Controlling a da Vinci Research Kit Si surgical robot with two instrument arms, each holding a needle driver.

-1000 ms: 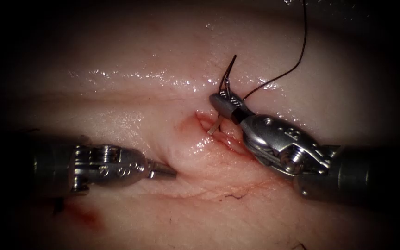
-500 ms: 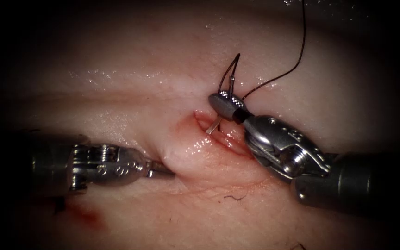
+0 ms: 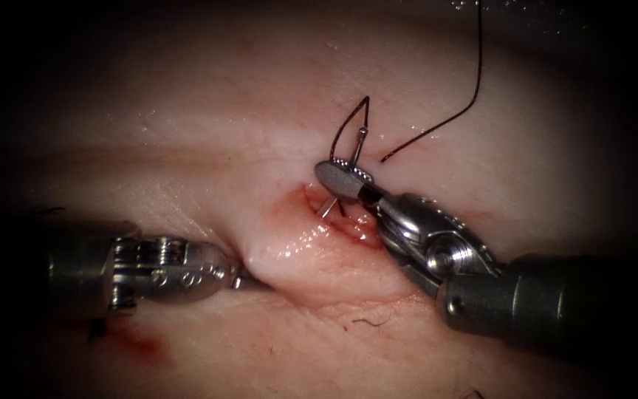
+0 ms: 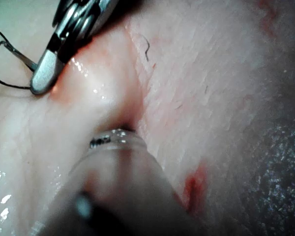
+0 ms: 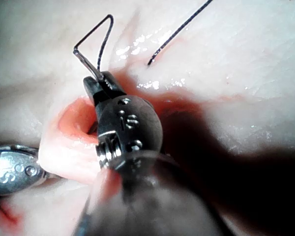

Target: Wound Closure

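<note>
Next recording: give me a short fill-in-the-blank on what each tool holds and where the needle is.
1. The right tool has its jaws shut on the ____.
2. The left tool grips a fold of ____ on the cut's left side.
3. The needle has its tip down inside the ____.
4. The thread trails from the needle's ____ end.

Missing words: needle; tissue; cut; rear

The right arm's steel end effector [image 3: 337, 179] is clamping the thin curved steel needle [image 3: 328, 206] near its tail, its tip dipping into the red-edged cut [image 3: 326, 222] in the pale pork tissue [image 3: 208, 148]. Dark thread [image 3: 437, 122] is looping above. The left end effector [image 3: 241, 278] is pressing into the left wound edge.
</note>
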